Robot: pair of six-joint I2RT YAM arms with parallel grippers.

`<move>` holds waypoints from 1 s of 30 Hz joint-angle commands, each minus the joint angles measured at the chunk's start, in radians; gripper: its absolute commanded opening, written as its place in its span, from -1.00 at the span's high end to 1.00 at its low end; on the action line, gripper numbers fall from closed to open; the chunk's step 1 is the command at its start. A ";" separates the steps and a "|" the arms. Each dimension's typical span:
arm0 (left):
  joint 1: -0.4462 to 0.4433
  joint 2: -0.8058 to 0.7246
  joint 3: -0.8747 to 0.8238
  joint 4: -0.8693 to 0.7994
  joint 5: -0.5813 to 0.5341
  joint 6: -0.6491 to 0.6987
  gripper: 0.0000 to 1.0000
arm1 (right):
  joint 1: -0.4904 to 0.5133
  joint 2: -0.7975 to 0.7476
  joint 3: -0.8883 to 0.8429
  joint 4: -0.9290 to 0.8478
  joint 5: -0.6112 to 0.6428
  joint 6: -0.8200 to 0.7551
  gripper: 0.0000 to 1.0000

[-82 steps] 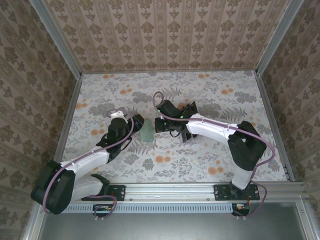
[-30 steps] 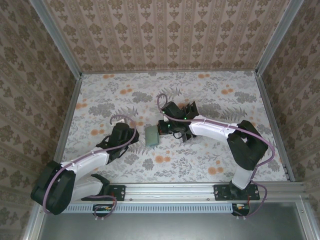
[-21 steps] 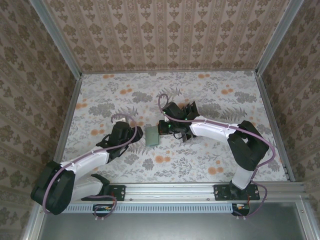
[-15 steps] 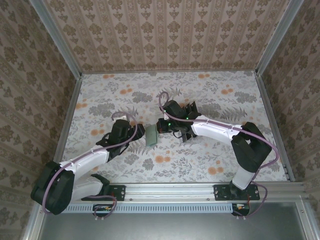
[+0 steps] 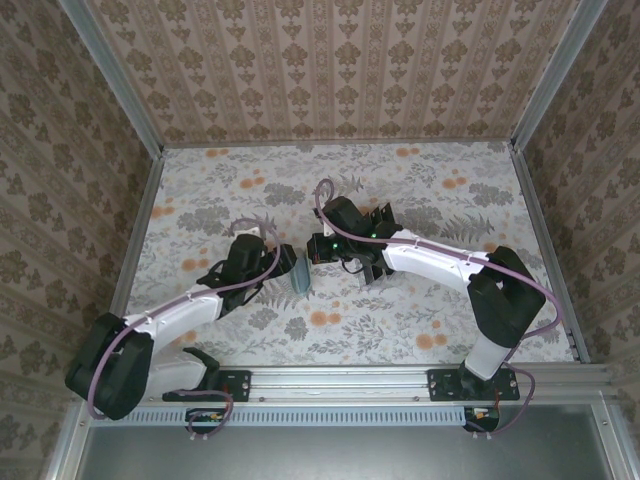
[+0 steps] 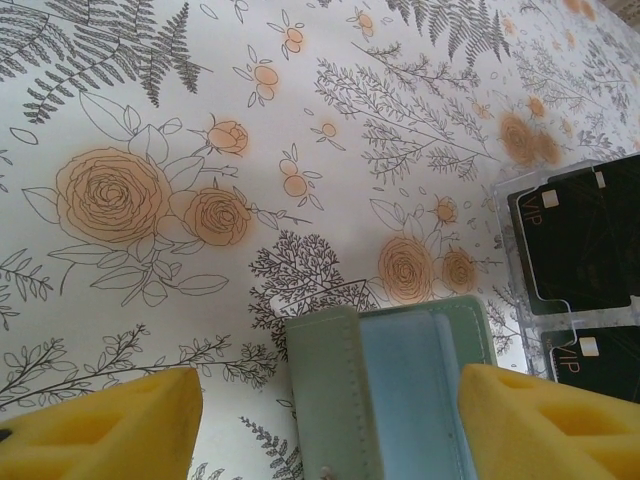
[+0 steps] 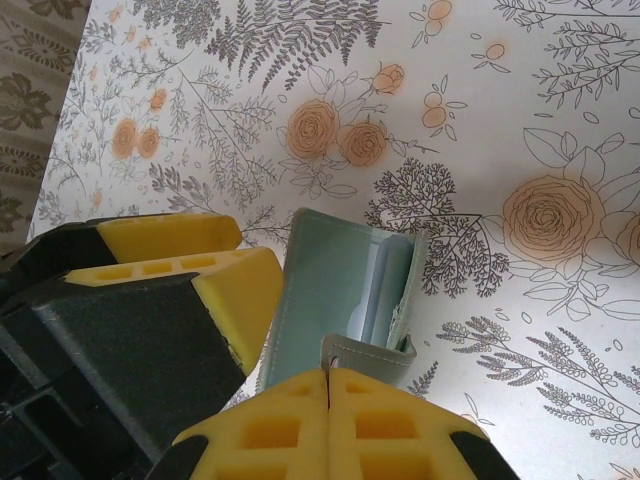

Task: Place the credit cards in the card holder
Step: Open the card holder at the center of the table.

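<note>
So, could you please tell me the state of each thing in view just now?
Holder: partly open, blue lining showing, gripped by one flap.
Right gripper: jaws shut on the holder's flap.
Left gripper: jaws open, facing the holder.
Cards: in the rack, not yet in the holder.
Rack: holding black cards.
</note>
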 commanded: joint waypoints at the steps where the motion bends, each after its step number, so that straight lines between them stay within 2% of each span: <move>1: -0.007 0.017 0.013 -0.001 -0.004 0.015 -0.30 | 0.004 -0.017 0.021 -0.005 -0.005 0.011 1.00; 5: -0.009 0.033 0.002 -0.037 -0.018 0.017 -0.07 | 0.001 -0.015 0.010 -0.004 0.002 0.010 1.00; 12: -0.007 0.045 0.000 -0.152 -0.089 0.002 0.44 | -0.015 -0.007 -0.025 0.008 0.018 0.010 1.00; 16: -0.007 0.049 0.007 -0.197 -0.128 -0.006 0.58 | -0.032 0.014 -0.070 0.028 0.033 0.012 1.00; 22: -0.007 0.103 0.030 -0.238 -0.152 0.011 0.59 | -0.052 0.066 -0.139 0.083 0.034 0.033 1.00; 27: -0.008 0.156 0.049 -0.243 -0.148 0.030 0.50 | -0.056 0.094 -0.145 0.086 0.026 0.037 1.00; 30: -0.009 0.169 0.057 -0.247 -0.154 0.047 0.42 | -0.057 0.090 -0.144 0.082 0.020 0.037 0.90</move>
